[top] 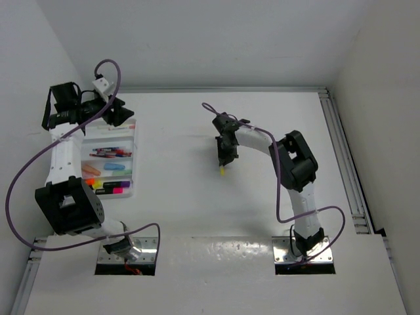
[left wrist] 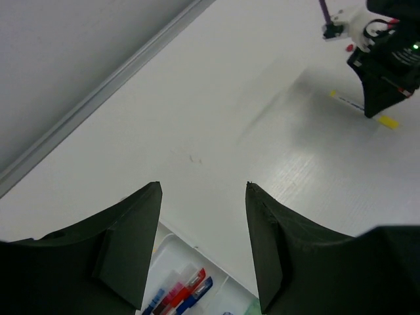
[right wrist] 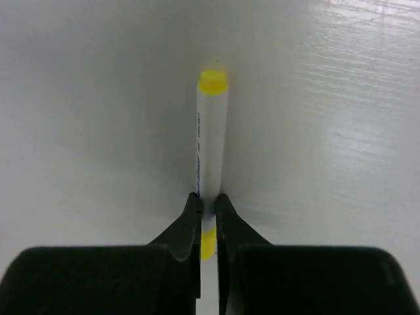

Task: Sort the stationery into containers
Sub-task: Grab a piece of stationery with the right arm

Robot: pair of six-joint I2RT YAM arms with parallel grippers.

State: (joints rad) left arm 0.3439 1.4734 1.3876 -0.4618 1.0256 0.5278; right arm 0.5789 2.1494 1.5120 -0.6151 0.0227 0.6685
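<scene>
A thin white pen with yellow ends (right wrist: 211,141) lies on the table, and my right gripper (right wrist: 207,198) is shut on it near its near end. From above, that gripper (top: 225,157) stands at the table's middle with the pen's yellow tip (top: 222,171) poking out below it. The white divided tray (top: 133,146) sits at the left, holding several pens and highlighters (top: 110,153). My left gripper (top: 118,111) hovers open over the tray's far end, with nothing between its fingers (left wrist: 134,246). Red and blue pens (left wrist: 185,294) show below it.
A metal rail (top: 341,144) runs along the table's right edge, and a wall ledge (left wrist: 98,88) along the far edge. Purple cables (top: 26,164) loop off both arms. Base plates (top: 141,252) are bolted at the near edge.
</scene>
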